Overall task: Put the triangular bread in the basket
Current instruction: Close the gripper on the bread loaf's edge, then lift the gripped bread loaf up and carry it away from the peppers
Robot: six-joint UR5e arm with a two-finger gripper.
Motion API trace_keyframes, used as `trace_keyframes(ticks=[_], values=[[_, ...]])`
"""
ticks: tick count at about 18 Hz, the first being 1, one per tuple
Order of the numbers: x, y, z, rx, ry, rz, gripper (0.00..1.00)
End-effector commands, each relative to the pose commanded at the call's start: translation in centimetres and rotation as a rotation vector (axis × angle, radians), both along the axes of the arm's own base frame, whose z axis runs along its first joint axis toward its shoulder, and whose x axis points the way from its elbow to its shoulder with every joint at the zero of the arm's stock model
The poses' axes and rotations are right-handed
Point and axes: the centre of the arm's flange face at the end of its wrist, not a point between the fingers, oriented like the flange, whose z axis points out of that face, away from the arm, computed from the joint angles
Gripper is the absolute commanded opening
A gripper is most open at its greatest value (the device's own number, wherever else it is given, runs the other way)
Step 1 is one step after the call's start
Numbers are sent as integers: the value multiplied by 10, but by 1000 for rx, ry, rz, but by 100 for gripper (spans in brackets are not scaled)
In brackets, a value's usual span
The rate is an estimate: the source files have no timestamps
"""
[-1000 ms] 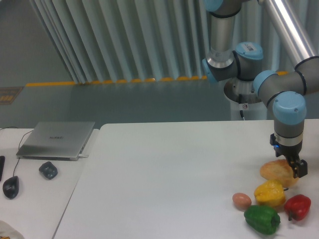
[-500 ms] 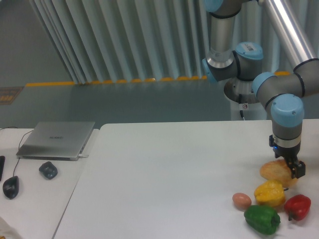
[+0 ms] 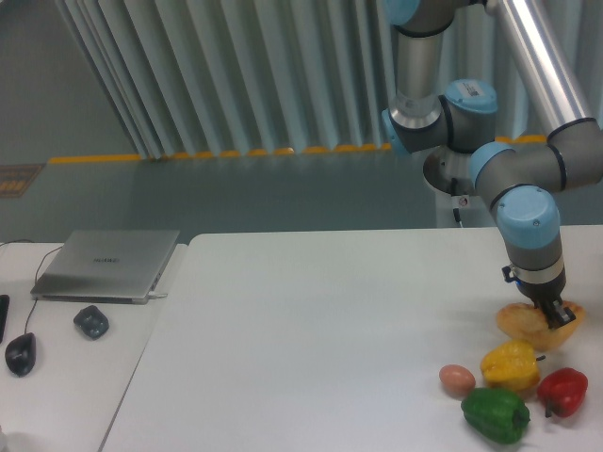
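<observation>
One gripper (image 3: 555, 310), jaws grasping triangular bread (image 3: 529, 325) beside yellow pepper (image 3: 510, 365), no legible writing

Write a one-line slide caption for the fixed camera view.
UR5e gripper grips the triangular bread beside yellow, red and green peppers; no basket in view.

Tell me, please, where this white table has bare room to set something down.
The white table is bare from its left edge to the small brown egg. The right corner is crowded: golden triangular bread, yellow, red and green bell peppers.
</observation>
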Motion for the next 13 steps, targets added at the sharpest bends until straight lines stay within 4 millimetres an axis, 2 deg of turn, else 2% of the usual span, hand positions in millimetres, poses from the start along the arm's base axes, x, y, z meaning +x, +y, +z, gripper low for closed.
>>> trace_keyframes(ticks=[4, 10, 13], values=[[-6, 0, 24, 42, 11, 0, 23], [-37, -1, 93, 173, 2, 15, 23], [-55, -17, 107, 205, -6, -39, 23]])
